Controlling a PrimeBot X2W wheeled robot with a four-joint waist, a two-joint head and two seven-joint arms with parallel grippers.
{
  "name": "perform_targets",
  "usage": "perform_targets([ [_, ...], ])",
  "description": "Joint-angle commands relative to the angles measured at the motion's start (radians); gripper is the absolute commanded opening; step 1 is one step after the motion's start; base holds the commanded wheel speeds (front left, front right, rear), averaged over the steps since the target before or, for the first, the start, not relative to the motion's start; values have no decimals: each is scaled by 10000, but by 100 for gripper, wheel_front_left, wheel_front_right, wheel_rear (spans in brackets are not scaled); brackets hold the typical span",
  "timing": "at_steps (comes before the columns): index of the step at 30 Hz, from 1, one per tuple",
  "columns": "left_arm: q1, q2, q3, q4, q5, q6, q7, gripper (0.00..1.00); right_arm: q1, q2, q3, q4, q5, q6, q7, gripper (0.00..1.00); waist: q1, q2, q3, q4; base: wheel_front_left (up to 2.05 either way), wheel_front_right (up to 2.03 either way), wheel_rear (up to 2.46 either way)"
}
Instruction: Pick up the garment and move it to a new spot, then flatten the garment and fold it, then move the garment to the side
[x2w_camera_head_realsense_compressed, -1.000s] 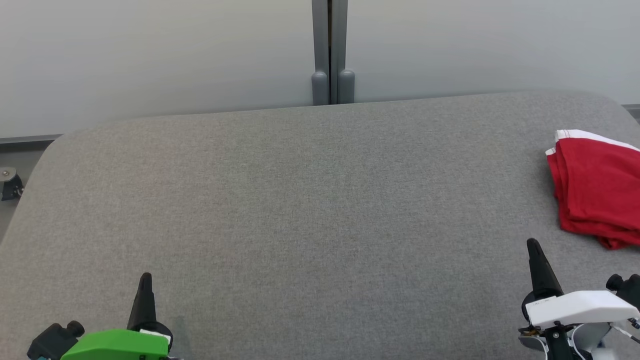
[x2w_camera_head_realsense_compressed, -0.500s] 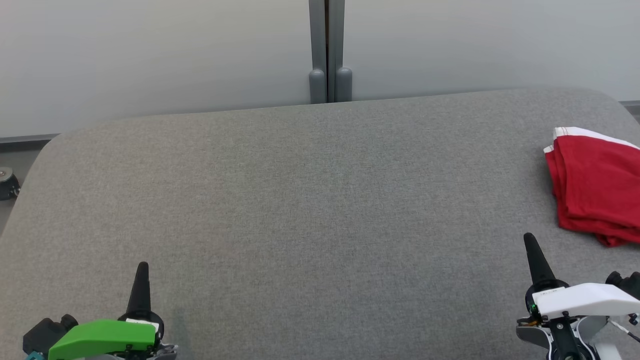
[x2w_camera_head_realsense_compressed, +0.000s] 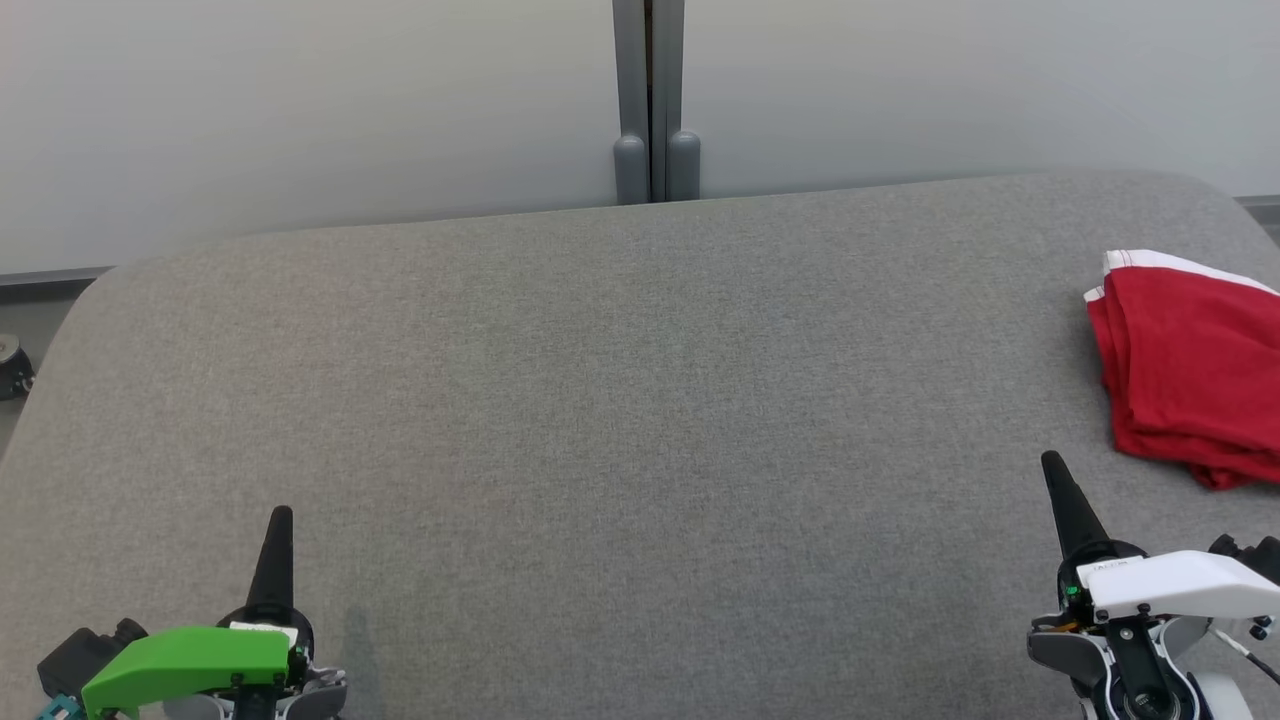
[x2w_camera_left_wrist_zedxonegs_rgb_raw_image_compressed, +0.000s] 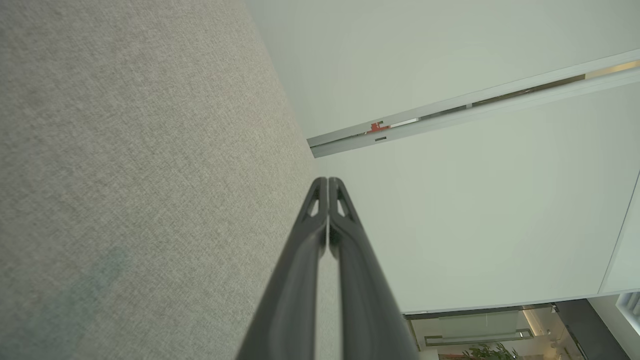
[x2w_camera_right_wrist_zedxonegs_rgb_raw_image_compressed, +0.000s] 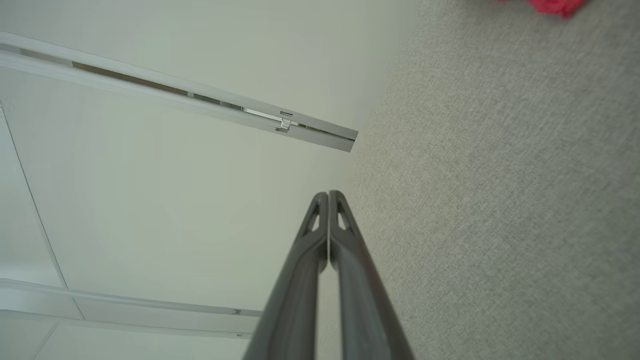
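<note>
The garment (x2w_camera_head_realsense_compressed: 1190, 365) is red with a white band and lies folded at the far right of the grey table (x2w_camera_head_realsense_compressed: 620, 400); a red corner of the garment (x2w_camera_right_wrist_zedxonegs_rgb_raw_image_compressed: 550, 5) shows at the top of the right wrist view. My right gripper (x2w_camera_head_realsense_compressed: 1052, 468) is shut, empty, and sits near the front edge just left of and below the garment, apart from it. At the lower left my left gripper (x2w_camera_head_realsense_compressed: 281, 518) is shut on nothing. Both wrist views show the fingers pressed together, left gripper (x2w_camera_left_wrist_zedxonegs_rgb_raw_image_compressed: 328, 181), right gripper (x2w_camera_right_wrist_zedxonegs_rgb_raw_image_compressed: 328, 194).
A pale wall with a grey post (x2w_camera_head_realsense_compressed: 655, 100) runs behind the table's back edge. A small dark caster (x2w_camera_head_realsense_compressed: 10, 365) stands on the floor off the table's left edge. The table's corners are rounded.
The head view has shifted slightly, so everything sits a little higher and further left. Both grippers stay shut. The garment lies as before.
</note>
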Motion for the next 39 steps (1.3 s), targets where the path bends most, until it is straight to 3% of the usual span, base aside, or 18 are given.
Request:
perform_targets([
  [1, -276, 53, 75, -20, -260, -90, 83, 0, -175, -47, -26, -13, 267, -3, 80, 0, 0, -1, 5, -6, 0, 0, 0],
  [39, -821, 70, 394, 92, -2827, -273, 808, 0, -705, -47, -91, 365, 3385, -2, 822, 0, 0, -1, 118, -163, 0, 0, 0],
])
